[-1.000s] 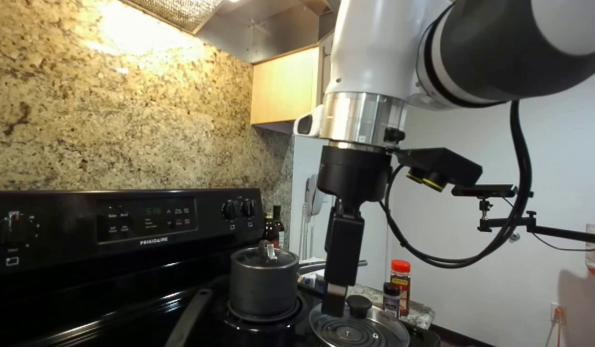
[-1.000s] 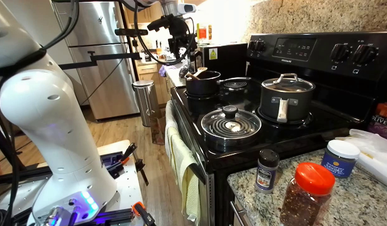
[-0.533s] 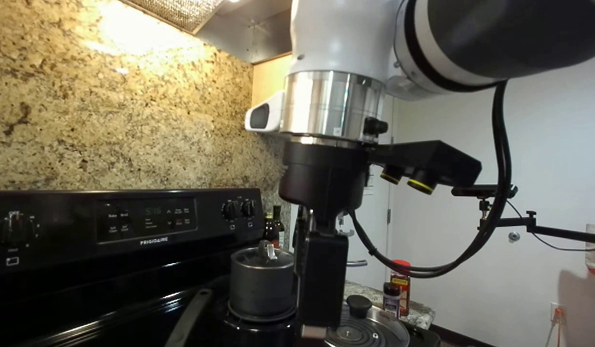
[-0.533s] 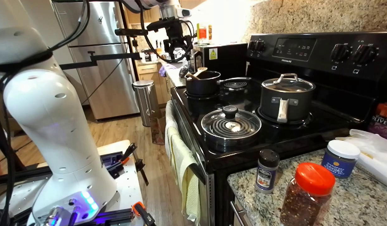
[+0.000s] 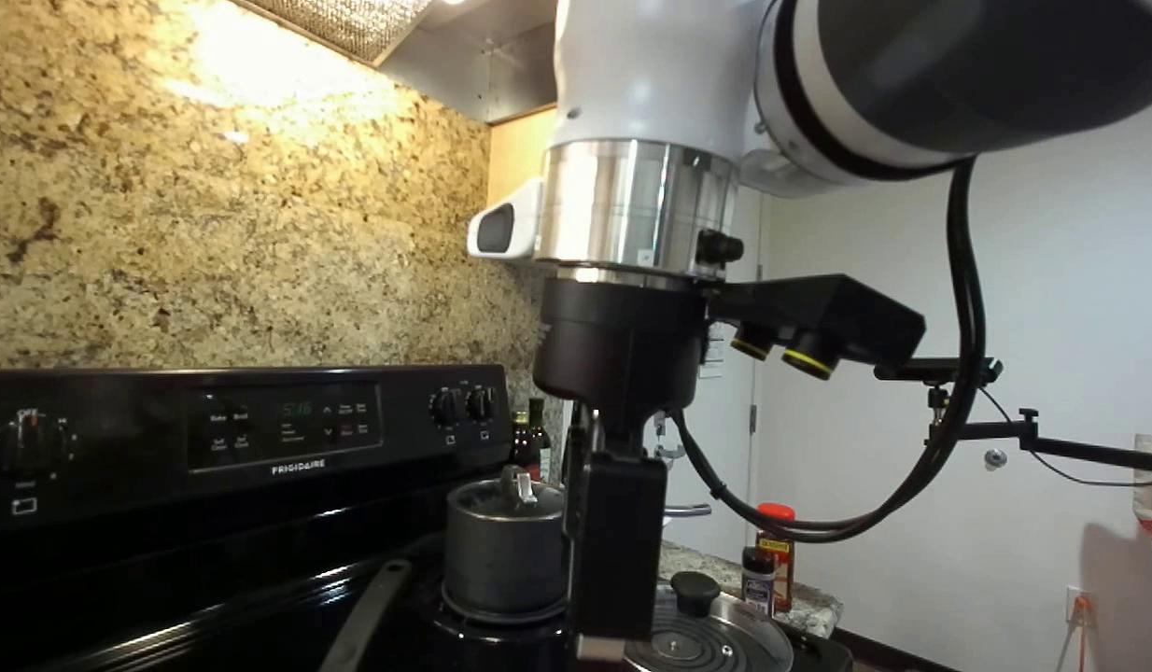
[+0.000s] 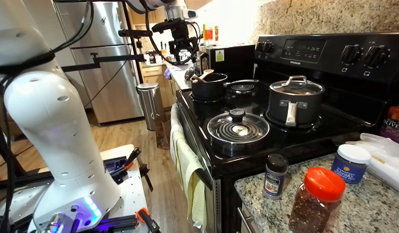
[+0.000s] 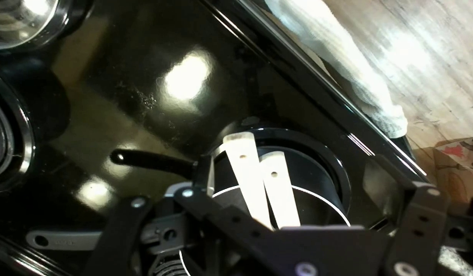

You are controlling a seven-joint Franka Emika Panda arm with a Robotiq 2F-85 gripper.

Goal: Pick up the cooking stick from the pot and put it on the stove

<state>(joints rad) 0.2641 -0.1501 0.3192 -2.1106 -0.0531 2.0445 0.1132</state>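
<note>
Wrist view: below the widely spread claw (image 7: 294, 170) sit two cooking sticks (image 7: 248, 176).

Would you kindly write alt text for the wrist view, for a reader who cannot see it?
Two pale wooden cooking sticks, each with a hole near its end, jut over the rim of a dark saucepan on a glossy black stove, framed by an open black gripper. A pale towel and wooden floor show at upper right.

White arm (image 6: 54, 129) — silvery wrist collar (image 5: 637, 203), looped black cables (image 5: 961, 233) — black end effector (image 7: 294, 178) with round screws (image 7: 306, 269).
</note>
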